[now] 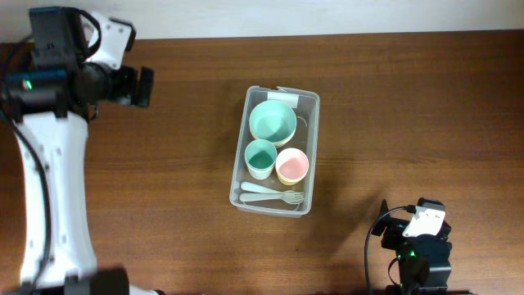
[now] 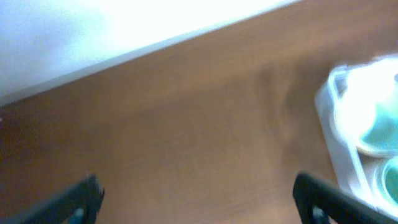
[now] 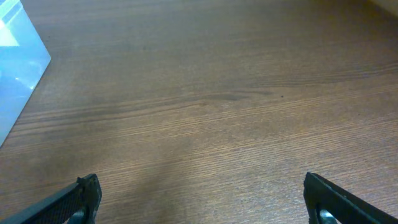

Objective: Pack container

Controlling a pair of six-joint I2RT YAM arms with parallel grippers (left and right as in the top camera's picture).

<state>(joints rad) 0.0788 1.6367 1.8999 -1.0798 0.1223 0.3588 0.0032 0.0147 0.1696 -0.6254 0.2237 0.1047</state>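
Note:
The clear plastic container (image 1: pixel 313 156) stands mid-table. In it are a mint bowl (image 1: pixel 273 120), a teal cup (image 1: pixel 261 157), a pink cup (image 1: pixel 292 166) and pale cutlery (image 1: pixel 272 194) at the near end. Its blurred corner shows in the left wrist view (image 2: pixel 329 124) and its edge in the right wrist view (image 3: pixel 18 68). My left gripper (image 1: pixel 144 87) is open and empty, raised over the far left of the table; its fingers frame bare wood (image 2: pixel 196 199). My right gripper (image 3: pixel 202 199) is open and empty over bare wood; its arm sits at the front right (image 1: pixel 422 238).
The wooden table (image 1: pixel 164 205) ends at a white strip (image 1: pixel 327 16) along the far edge. The left arm's white link (image 1: pixel 45 188) runs down the left side.

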